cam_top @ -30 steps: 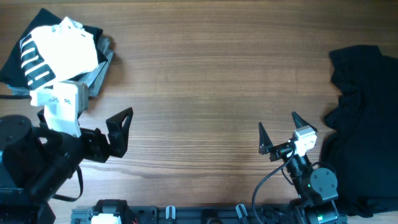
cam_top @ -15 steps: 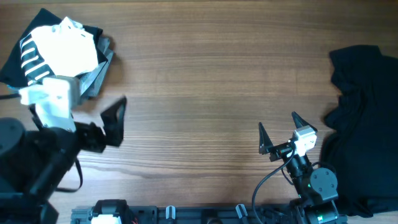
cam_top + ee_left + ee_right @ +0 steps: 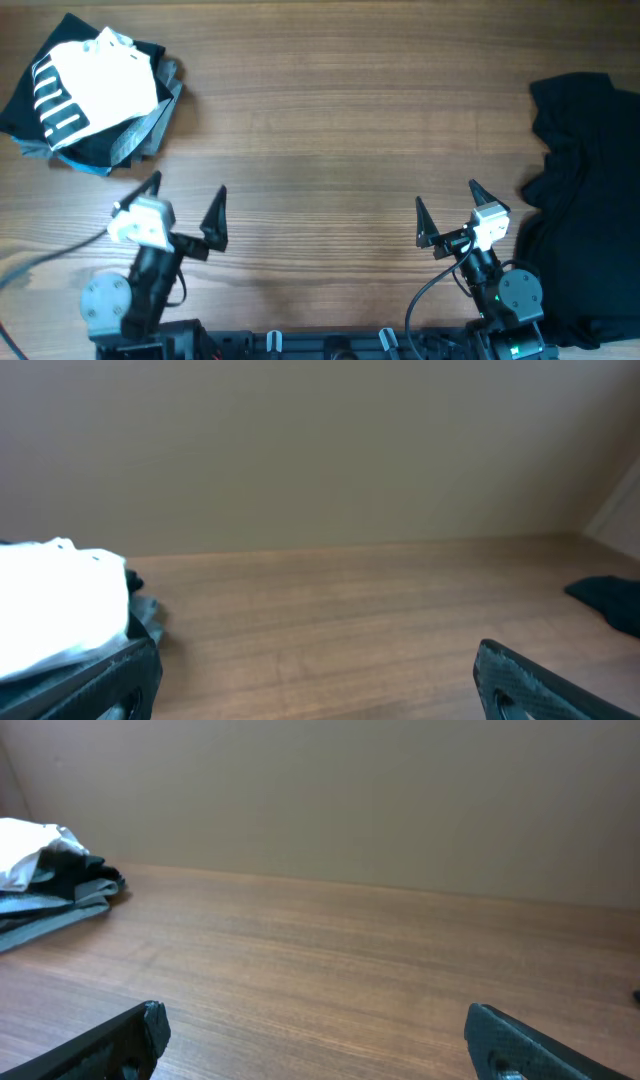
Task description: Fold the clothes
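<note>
A folded white T-shirt with a black striped print (image 3: 95,85) lies on top of a stack of folded black and grey garments (image 3: 140,135) at the table's far left. It also shows in the left wrist view (image 3: 55,605) and far off in the right wrist view (image 3: 25,855). A heap of unfolded black clothes (image 3: 585,190) lies at the right edge. My left gripper (image 3: 185,205) is open and empty near the front left, below the stack. My right gripper (image 3: 448,212) is open and empty near the front right, left of the black heap.
The wooden table (image 3: 330,130) spans the view. A cable (image 3: 50,258) runs from the left gripper toward the left edge. A beige wall (image 3: 320,450) stands behind the table. A bit of the black heap (image 3: 610,600) shows at the right of the left wrist view.
My left arm has drawn back from the stack toward the front of the table and lowered to its base. The right arm has not moved.
</note>
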Tool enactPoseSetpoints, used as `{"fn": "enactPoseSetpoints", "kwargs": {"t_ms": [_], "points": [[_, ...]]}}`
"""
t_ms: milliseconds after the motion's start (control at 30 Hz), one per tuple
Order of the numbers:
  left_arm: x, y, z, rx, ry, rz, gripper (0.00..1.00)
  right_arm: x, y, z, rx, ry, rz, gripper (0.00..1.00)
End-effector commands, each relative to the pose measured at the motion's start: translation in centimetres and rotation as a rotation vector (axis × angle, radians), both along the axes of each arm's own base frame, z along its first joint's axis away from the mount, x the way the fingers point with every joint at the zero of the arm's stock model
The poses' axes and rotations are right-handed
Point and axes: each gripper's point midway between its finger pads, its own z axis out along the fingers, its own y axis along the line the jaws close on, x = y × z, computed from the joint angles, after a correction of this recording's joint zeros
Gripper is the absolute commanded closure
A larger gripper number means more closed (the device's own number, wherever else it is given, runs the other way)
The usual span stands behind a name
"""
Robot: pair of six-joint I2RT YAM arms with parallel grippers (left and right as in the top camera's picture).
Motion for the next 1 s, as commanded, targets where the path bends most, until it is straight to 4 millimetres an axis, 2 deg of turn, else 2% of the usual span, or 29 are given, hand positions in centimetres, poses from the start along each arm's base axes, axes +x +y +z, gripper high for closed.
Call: {"fn": "enactPoseSetpoints", "kwargs": {"t_ms": [0, 167, 333, 967], "points": [[-1.0, 0.1, -2.2, -0.016, -0.064, 0.010, 0.00, 0.0, 0.2, 0.0, 0.011, 0.002, 0.012, 0.00], [0.3, 0.4, -5.6, -0.017, -0.044, 0.020, 0.00, 0.0, 0.2, 0.0, 0.011, 0.002, 0.012, 0.00], [1.4, 0.3, -10.4, -0.023, 0.008, 0.012, 0.00, 0.0, 0.2, 0.0, 0.011, 0.002, 0.012, 0.00], [1.4, 0.1, -10.2, -0.018, 0.000, 0.005, 0.00, 0.0, 0.2, 0.0, 0.011, 0.002, 0.012, 0.00]]}}
